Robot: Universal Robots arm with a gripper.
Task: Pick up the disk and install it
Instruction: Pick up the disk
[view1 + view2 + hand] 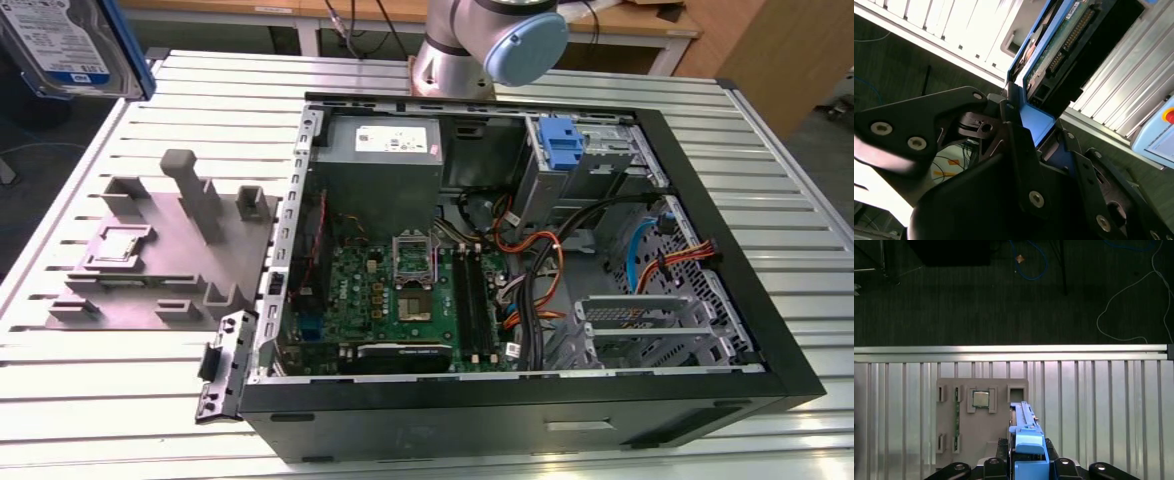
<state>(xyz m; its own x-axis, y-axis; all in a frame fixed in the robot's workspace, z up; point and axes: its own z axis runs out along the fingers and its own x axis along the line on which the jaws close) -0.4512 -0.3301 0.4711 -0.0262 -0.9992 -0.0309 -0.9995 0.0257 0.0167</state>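
1. Disk [1026,440]: a flat silver drive in a blue plastic frame, clamped between the two black fingers [1019,140] of the gripper [1038,119]. In the first wrist view we see it edge-on, a blue strip standing straight out past the fingertips.
2. In the second wrist view we see the fingers pressed against both sides of the blue frame. The disk's green circuit board and a row of connector pins run away from the fingertips.
3. In the exterior view we see the disk held up clear of the table, in the far corner on the exterior view's left, its white-and-blue label facing us.
4. Beyond the fingertips, below the disk, a grey holder [979,430] lies on the slatted metal table [1094,410]. A small square chip [980,399] sits in one of its pockets.
5. An open computer case [534,260] lies on the table well apart from the fingers, toward the exterior view's right. A small blue latch sits on top of its drive cage.
6. The arm's base [487,40] rises just behind the case.
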